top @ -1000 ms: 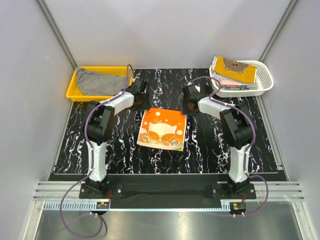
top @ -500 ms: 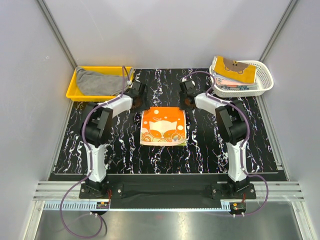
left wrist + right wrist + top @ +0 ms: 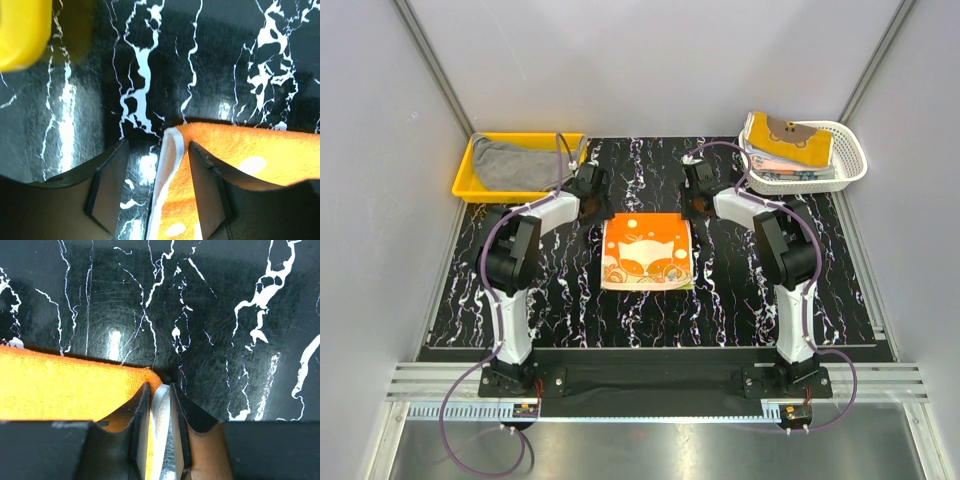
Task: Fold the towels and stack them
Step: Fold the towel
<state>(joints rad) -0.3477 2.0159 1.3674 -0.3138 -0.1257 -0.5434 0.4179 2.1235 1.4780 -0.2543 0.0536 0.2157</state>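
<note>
One orange towel [image 3: 648,252], fluffy terry with white dots and a white hem, folded to a near square, flat in the middle of the glossy black table [image 3: 740,300] veined in white like marble. At its far-left corner, left gripper [image 3: 157,147] spread wide, flat dark fingers [image 3: 107,187] either side of the rounded white-hemmed corner (contact unclear). At the far-right corner, right gripper [image 3: 159,387] pressed almost together, pinching a sliver of pale hem and orange pile. Far left, a yellow plastic tray [image 3: 466,172] holding a crumpled grey towel [image 3: 515,165]. Far right, a white lattice basket [image 3: 805,184] with a stack of folded towels [image 3: 788,138], mustard one uppermost.
</note>
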